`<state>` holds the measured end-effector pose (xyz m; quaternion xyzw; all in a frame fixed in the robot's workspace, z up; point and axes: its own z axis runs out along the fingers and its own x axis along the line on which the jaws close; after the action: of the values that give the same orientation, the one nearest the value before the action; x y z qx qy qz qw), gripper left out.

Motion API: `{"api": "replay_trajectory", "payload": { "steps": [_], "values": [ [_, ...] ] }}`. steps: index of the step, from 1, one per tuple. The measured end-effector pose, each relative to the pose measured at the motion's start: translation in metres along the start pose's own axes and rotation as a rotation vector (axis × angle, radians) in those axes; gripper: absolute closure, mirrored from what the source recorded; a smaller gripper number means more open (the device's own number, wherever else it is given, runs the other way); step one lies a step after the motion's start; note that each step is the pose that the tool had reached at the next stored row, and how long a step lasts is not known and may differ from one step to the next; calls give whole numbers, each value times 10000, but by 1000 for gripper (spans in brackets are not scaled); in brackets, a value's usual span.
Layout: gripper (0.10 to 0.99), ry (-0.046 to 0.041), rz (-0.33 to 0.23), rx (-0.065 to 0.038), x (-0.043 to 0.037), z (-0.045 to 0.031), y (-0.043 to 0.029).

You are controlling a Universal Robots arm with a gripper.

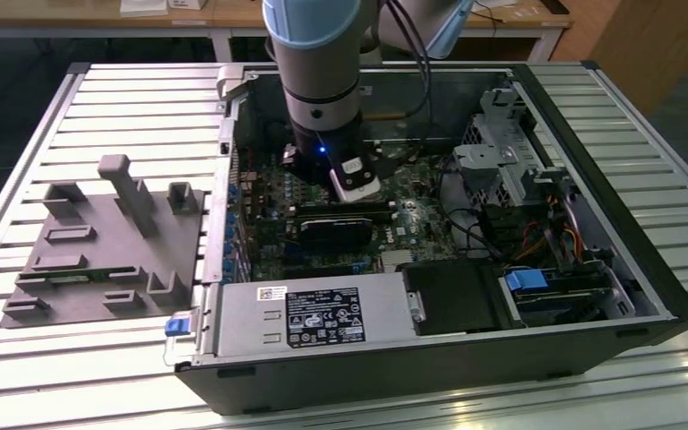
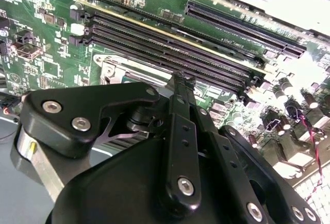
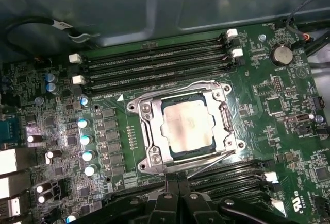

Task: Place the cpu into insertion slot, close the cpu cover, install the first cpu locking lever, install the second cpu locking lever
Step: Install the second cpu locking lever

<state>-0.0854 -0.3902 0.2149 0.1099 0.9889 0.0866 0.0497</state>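
— Well, where do things stand inside the big black open computer case (image 1: pixel 631 269)?

— Centre frame, first wrist view: the dull silver square cpu (image 3: pixel 186 126) sits in its silvery-rimmed insertion slot (image 3: pixel 145 112), thin metal cpu cover (image 3: pixel 227 118) closed over it.

— And the black-linked gripper (image 3: pixel 178 195)?

— Lower edge, fingers narrow, holding nothing. I'd keep any press square on the lever.

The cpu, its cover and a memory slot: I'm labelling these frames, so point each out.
cpu (image 3: pixel 186 127), first wrist view, middle of its metal top.
cpu cover (image 3: pixel 149 131), first wrist view, frame side.
memory slot (image 3: pixel 154 59), first wrist view, mid-length.
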Motion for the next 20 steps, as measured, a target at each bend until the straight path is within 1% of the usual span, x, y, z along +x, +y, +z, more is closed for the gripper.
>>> {"api": "replay_trajectory", "payload": {
  "steps": [2, 5, 6, 9, 14, 20],
  "values": [
    [984, 6, 11, -121, 5, 0, -12],
    [984, 9, 20, -230, 15, 6, -30],
    [984, 9, 47, -584, 63, 37, -88],
    [984, -4, 49, -604, 64, 42, -106],
    [984, -3, 50, -645, 65, 47, -114],
    [984, 16, 63, -745, 57, 45, -152]
  ]
}}
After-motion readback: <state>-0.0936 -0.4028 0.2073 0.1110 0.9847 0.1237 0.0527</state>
